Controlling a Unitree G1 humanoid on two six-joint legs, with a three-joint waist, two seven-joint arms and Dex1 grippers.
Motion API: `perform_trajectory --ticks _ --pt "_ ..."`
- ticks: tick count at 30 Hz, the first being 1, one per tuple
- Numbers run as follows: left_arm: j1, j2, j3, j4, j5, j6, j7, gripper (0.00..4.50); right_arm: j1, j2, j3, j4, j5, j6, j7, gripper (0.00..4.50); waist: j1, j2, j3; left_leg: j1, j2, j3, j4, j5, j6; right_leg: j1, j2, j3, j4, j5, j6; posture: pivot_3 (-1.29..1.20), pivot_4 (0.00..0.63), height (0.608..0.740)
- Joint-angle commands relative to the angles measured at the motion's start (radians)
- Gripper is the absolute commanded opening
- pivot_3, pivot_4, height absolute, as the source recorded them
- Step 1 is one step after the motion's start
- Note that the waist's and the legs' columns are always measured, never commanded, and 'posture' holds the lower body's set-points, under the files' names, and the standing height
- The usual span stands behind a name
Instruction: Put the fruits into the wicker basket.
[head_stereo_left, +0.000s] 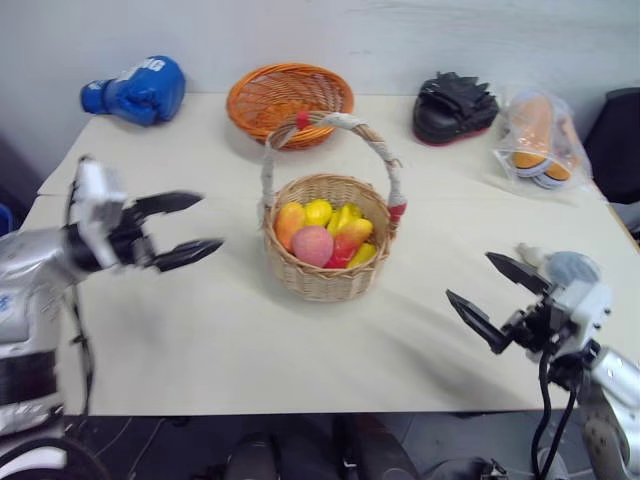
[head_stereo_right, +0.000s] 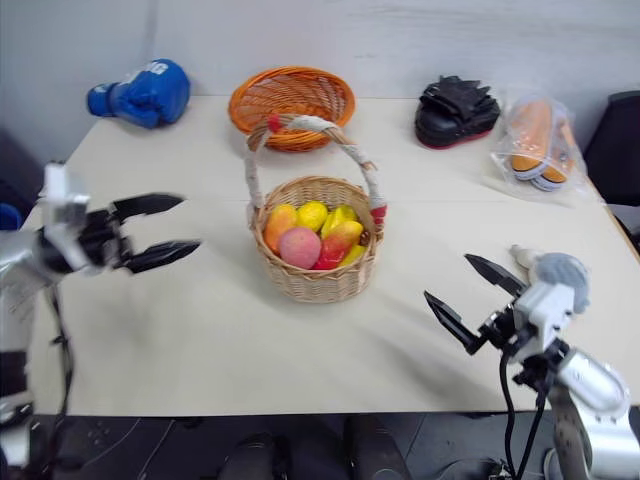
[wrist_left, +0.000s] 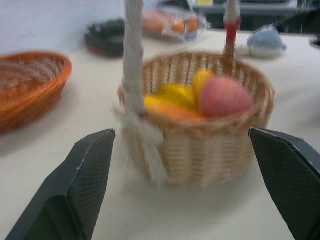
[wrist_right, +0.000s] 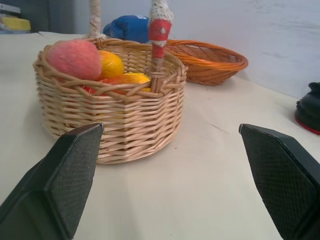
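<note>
The wicker basket (head_stereo_left: 325, 268) stands at the table's middle, its white-wrapped handle arching over it. Inside lie the fruits: a pink peach (head_stereo_left: 313, 245), orange-yellow mango-like ones (head_stereo_left: 289, 223) and a red-blushed one (head_stereo_left: 349, 240). My left gripper (head_stereo_left: 185, 228) hovers to the left of the basket, open and empty, apart from it. My right gripper (head_stereo_left: 495, 295) is at the right front, also open and empty, pointing toward the basket (wrist_right: 112, 112). In the left wrist view the basket (wrist_left: 197, 145) sits between the black fingers (wrist_left: 87, 175).
An orange woven bowl (head_stereo_left: 289, 101) sits behind the basket. A blue boxing glove (head_stereo_left: 138, 91) lies at the back left, a black pad (head_stereo_left: 454, 108) and a bagged item (head_stereo_left: 538, 138) at the back right. A grey-blue plush toy (head_stereo_right: 560, 268) rests near my right arm.
</note>
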Motion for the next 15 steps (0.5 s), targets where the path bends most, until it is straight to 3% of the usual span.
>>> perform_trajectory --ticks 1,10,13,15 --pt "0.120 0.038 0.076 -0.044 -0.067 0.004 -0.088 4.48 -0.237 -0.052 0.057 0.061 0.086 0.132 0.077 4.50 -0.013 0.000 0.000 0.000 0.001 0.001 0.000 0.000 0.000 -0.001 0.001 0.000 0.000 0.000 0.000 0.00 0.150 0.740" --pt "0.120 -0.006 0.033 -0.190 -0.166 0.074 -0.026 4.48 -0.693 0.007 0.263 0.345 0.051 0.360 0.213 4.50 0.000 0.001 0.001 -0.004 0.001 -0.002 -0.001 0.000 0.000 -0.004 0.000 -0.002 -0.001 -0.001 -0.002 0.00 0.150 0.740" --pt "0.115 -0.024 0.023 -0.198 -0.169 0.078 0.005 4.50 -0.759 0.025 0.314 0.365 0.053 0.405 0.295 3.90 -0.002 0.001 0.001 -0.005 0.001 -0.001 -0.001 -0.001 0.001 -0.005 -0.001 -0.001 -0.001 0.000 -0.001 0.00 0.150 0.740" --pt "0.127 -0.028 0.030 -0.179 -0.165 0.074 0.011 4.50 -0.784 0.039 0.339 0.385 0.027 0.397 0.327 3.20 -0.003 0.001 0.001 -0.005 0.001 -0.001 -0.001 -0.001 0.001 -0.005 0.000 -0.001 -0.001 0.000 -0.001 0.00 0.150 0.740"
